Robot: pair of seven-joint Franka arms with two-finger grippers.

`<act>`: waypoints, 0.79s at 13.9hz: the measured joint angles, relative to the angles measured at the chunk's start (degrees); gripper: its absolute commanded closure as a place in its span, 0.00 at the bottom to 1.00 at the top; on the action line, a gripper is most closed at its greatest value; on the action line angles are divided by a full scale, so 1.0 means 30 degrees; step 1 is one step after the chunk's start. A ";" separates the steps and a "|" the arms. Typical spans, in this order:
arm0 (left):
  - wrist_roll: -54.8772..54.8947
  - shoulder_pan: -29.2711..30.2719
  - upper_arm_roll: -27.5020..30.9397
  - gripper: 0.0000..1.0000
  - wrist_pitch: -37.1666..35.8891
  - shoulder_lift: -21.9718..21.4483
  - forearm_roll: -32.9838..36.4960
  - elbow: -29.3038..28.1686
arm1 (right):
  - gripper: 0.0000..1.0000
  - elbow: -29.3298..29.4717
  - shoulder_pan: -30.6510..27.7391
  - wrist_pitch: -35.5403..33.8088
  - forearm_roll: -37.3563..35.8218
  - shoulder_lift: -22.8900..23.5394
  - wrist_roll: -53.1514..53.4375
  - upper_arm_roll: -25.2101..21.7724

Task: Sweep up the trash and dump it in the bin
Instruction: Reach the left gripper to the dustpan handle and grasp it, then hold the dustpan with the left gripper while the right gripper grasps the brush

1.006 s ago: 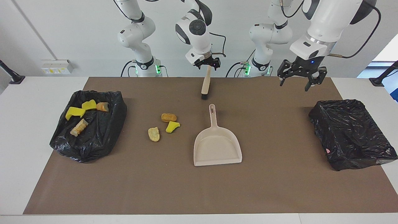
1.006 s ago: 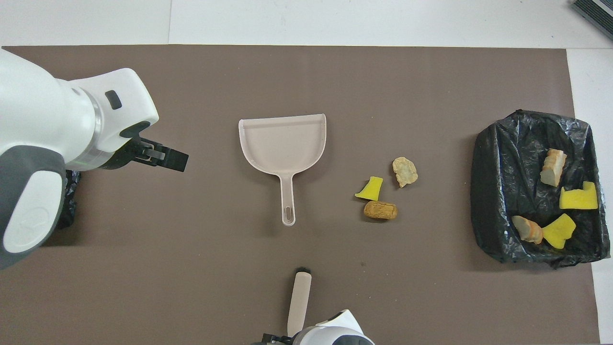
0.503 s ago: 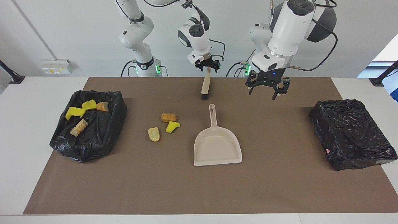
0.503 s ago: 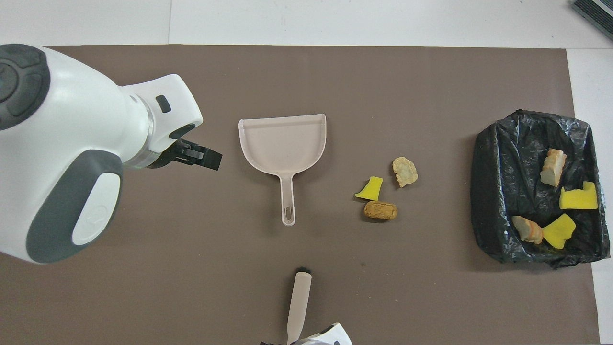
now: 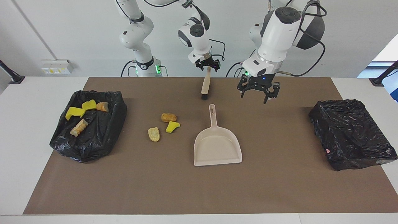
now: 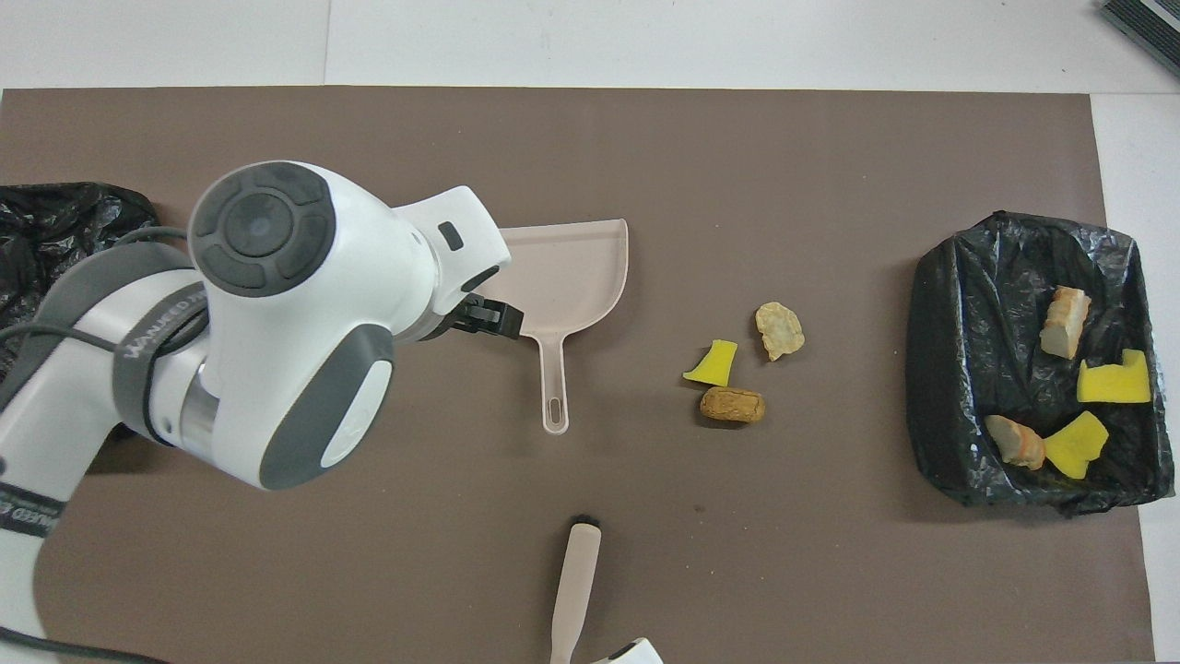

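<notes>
Three pieces of trash lie on the brown mat: an orange-brown lump [image 5: 168,117] [image 6: 732,404], a yellow scrap [image 5: 172,126] [image 6: 713,363] and a tan lump [image 5: 153,134] [image 6: 779,329]. Beside them, toward the left arm's end, lies the beige dustpan [image 5: 217,146] [image 6: 576,263], its handle pointing at the robots. My left gripper [image 5: 255,97] [image 6: 489,318] hangs open and empty over the mat just beside that handle. The beige brush [image 5: 205,85] [image 6: 576,581] lies nearer to the robots, with my right gripper [image 5: 207,66] at its handle end. A black-lined bin [image 5: 93,146] [image 6: 940,369] at the right arm's end holds several pieces.
A second black-lined bin [image 5: 351,133] [image 6: 55,212] stands at the left arm's end of the mat. In the overhead view my left arm covers part of the dustpan. White table shows around the mat's edges.
My left arm has swung from near the left-end bin toward the dustpan's handle and come lower. The right gripper stays at the brush's handle end. The trash, dustpan and brush have not moved.
</notes>
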 measured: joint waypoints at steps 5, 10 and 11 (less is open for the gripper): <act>-0.2810 -0.0080 -0.1710 0.00 0.2036 0.2557 0.1934 -0.0352 | 1.00 0.0231 -0.0112 -0.1224 -0.0295 -0.0128 0.0126 -0.0166; -0.3856 -0.0094 -0.1960 0.06 0.4959 0.2766 0.1963 -0.2524 | 1.00 0.0924 -0.2455 -0.7369 -0.3427 -0.2434 -0.0009 -0.0306; -0.3904 -0.0093 -0.1959 0.06 0.5091 0.2766 0.1963 -0.2664 | 1.00 0.0967 -0.3002 -0.8552 -0.3953 -0.3105 -0.0384 -0.0314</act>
